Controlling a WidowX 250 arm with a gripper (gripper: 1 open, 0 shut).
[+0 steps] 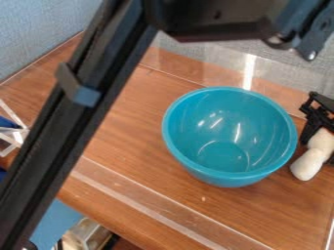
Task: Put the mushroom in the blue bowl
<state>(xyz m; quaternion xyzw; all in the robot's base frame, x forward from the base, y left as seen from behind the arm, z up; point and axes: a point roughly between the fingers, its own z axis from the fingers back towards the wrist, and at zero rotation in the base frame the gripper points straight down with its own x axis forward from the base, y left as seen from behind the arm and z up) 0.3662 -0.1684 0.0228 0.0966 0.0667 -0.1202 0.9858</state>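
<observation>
The blue bowl stands upright on the wooden table, glossy teal and with nothing in it. Just right of it, near the frame's right edge, the cream-white mushroom lies on the wood with its stem pointing toward the front. My black gripper comes down onto the mushroom's upper end and is shut on it, low at the table. Part of the gripper is cut off by the frame's edge.
The arm's dark link crosses the left and top of the view and hides much of the table. A clear plastic strip runs along the table's front edge. A blue-grey wall stands at the back left.
</observation>
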